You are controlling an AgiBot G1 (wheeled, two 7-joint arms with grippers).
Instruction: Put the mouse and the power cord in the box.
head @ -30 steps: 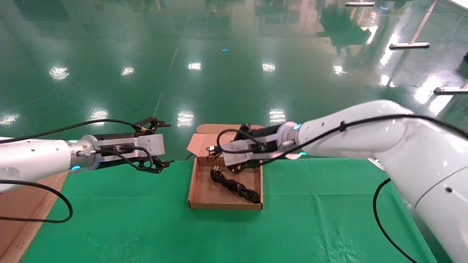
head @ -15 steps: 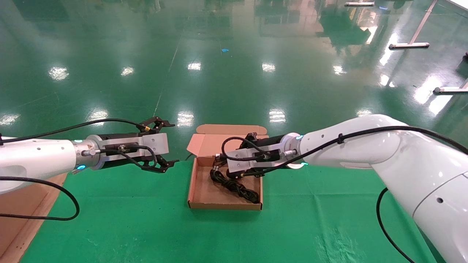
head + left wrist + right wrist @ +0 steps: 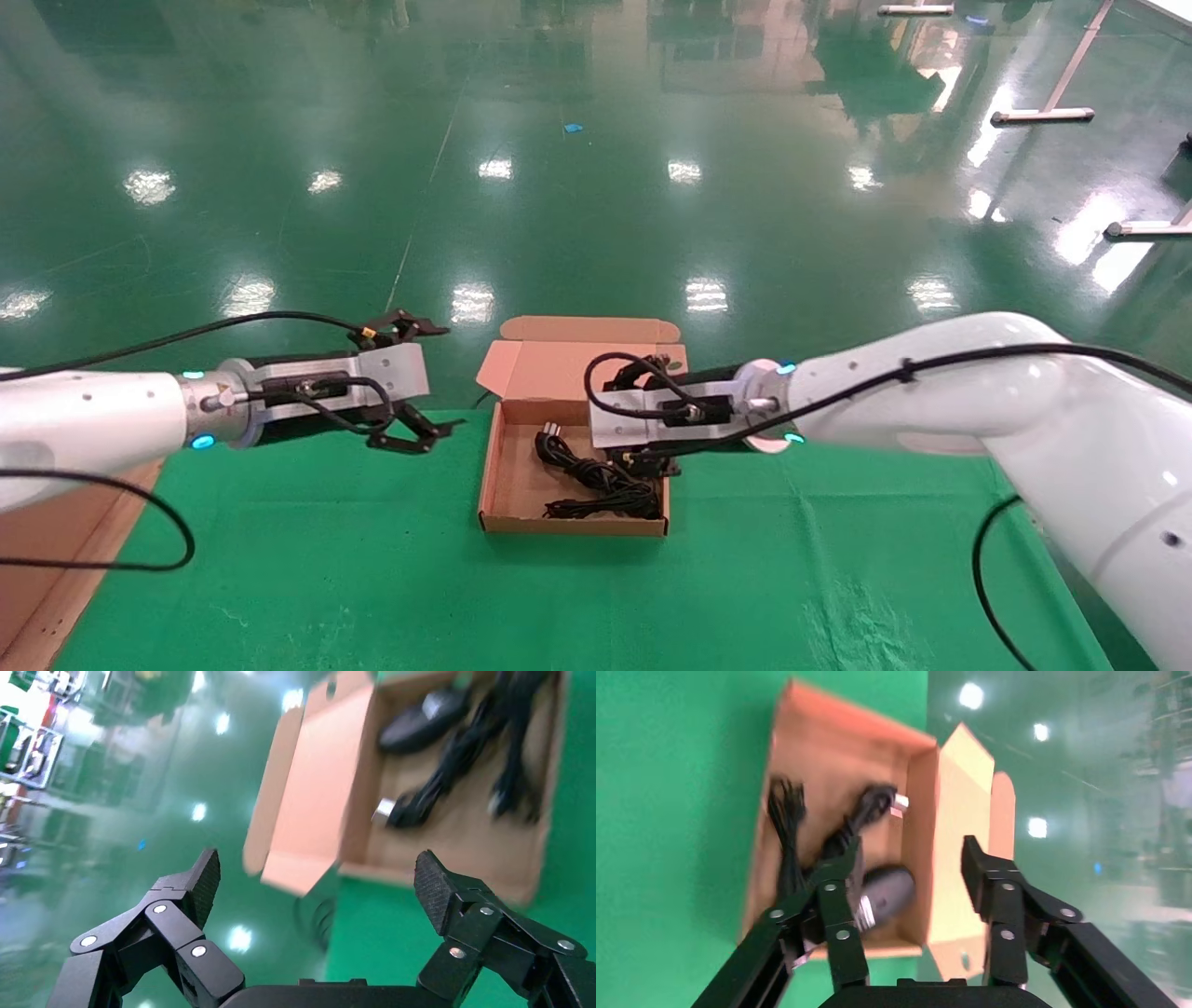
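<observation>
— Hovering open and empty, the right gripper (image 3: 909, 881) sits over the box (image 3: 496, 466), centre frame; mouse (image 3: 885, 892) and power cord (image 3: 596, 477) lie inside.

— Risk?

— Its fingers could snag the cord on withdrawal. Left gripper (image 3: 316, 892), centre-left, waits wide open, empty.

Glossy green floor (image 3: 577, 205) stretching behind, mirroring rows of overhead lights as bright patches. Green cloth (image 3: 391, 578) covering the table; bare brown tabletop (image 3: 56, 559) showing at the left edge. Pale metal stand feet (image 3: 1043, 116) resting at far right. Small blue scrap (image 3: 574, 128) lying on the floor.
</observation>
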